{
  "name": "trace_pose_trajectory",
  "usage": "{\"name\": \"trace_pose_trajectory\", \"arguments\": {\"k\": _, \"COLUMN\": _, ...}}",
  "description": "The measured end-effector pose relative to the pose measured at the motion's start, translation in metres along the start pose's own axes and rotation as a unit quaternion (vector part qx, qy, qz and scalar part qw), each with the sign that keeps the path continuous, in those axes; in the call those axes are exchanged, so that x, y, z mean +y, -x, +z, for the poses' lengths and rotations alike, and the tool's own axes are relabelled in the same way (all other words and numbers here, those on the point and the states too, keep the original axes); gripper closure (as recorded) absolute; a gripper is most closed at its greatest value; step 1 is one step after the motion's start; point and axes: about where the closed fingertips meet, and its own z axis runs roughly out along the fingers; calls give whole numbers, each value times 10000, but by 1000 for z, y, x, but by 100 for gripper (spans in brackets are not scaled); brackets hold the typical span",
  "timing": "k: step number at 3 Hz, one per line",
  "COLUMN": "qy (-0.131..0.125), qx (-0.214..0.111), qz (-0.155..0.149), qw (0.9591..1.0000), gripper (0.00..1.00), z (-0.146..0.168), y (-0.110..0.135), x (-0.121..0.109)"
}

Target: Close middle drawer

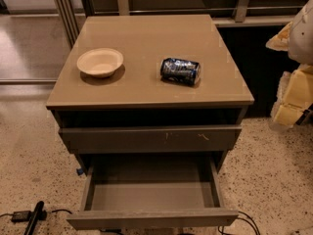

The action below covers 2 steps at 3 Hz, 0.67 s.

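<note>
The middle drawer (151, 192) of the grey-brown cabinet (146, 33) is pulled far out toward me. Its smooth grey inside is empty and its plain flat front (151, 218) is near the bottom of the view. Above it, the drawer with pale scratch marks on its front (146, 139) stands slightly out. My arm and gripper (292, 106) are at the right edge of the view, level with the cabinet top, well to the right of the drawers and touching nothing.
A pale bowl (100, 61) and a dark can lying on its side (180, 71) rest on the cabinet top. Black cables and a plug (29, 215) lie on the speckled floor at bottom left, and more cable (247, 222) at bottom right.
</note>
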Motion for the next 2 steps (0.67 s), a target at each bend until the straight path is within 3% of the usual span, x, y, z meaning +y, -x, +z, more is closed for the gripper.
{"name": "trace_pose_trajectory", "arguments": {"k": 1, "qy": 0, "qx": 0, "qz": 0, "qw": 10000, "gripper": 0, "z": 0, "y": 0, "x": 0}}
{"name": "trace_pose_trajectory", "arguments": {"k": 2, "qy": 23, "qx": -201, "qz": 32, "qw": 9998, "gripper": 0, "z": 9, "y": -3, "x": 13}}
